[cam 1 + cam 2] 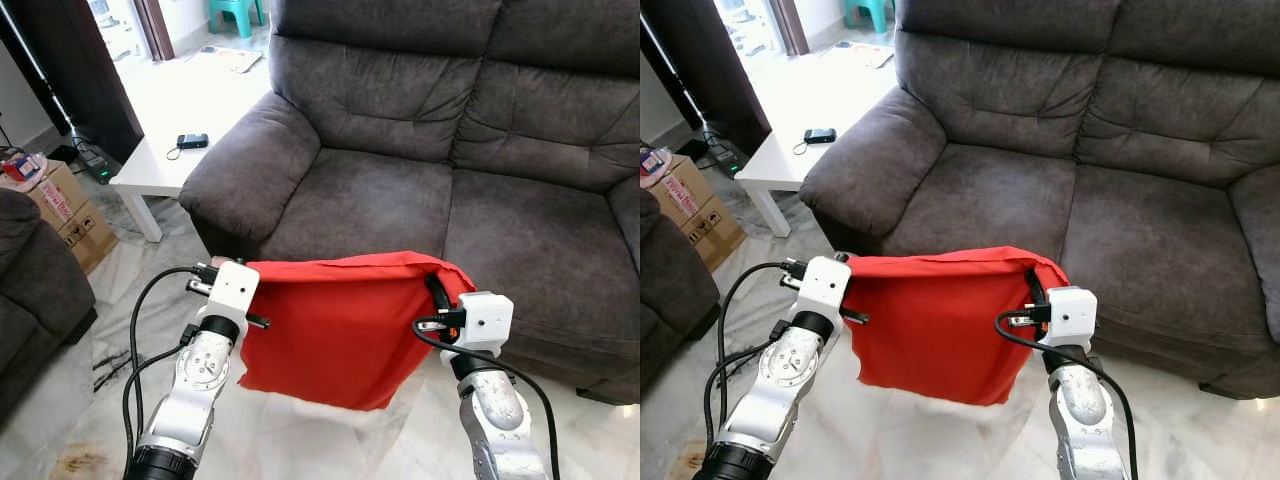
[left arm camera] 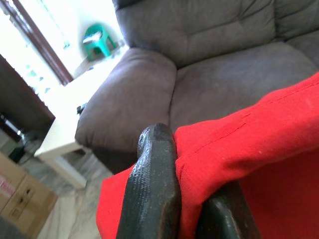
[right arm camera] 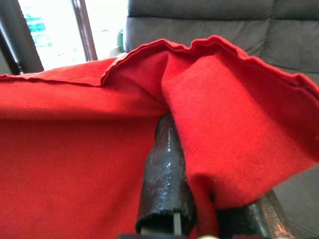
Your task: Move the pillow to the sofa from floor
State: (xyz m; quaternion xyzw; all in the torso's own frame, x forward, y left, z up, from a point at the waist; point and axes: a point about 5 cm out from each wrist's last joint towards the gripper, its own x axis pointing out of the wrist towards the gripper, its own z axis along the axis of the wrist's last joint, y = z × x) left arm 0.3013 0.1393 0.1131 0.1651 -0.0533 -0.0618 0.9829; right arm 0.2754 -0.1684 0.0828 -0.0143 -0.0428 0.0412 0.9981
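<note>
Left eye view is showing both silver arms reaching forward from the near edge, with black cables looping beside them. Between them the red pillow [image 1: 335, 330] is hanging in the air, clear of the pale marble floor [image 1: 300, 440] and just in front of the sofa's front edge. The left claw [image 1: 225, 268] is gripping the pillow's upper left corner, and the right claw [image 1: 438, 292] is gripping the upper right corner, so the top hem is stretching between them while the rest of the cloth is drooping below.

Left wrist view is showing a black finger [image 2: 152, 189] pressing against a fold of red fabric, with the second finger on the other side of the fold, so that claw is clenched on the pillow. Right wrist view is showing the same thing on the other side: a black finger [image 3: 167, 184] is lying under a bunched red edge and its partner is pinching the cloth from beyond.

Behind the pillow the dark grey sofa [image 1: 450, 190] is spreading across the scene, its two seat cushions lying bare and its left armrest bulging toward the robot. To the left of that armrest a white desk [image 1: 175, 120] is standing, carrying a small dark gadget [image 1: 192, 141] with a cord. Nearer on the far left a cardboard box [image 1: 65, 205] is sitting on the floor beside another dark upholstered seat [image 1: 30, 290]. At the far top a green stool [image 1: 235, 12] is standing.
</note>
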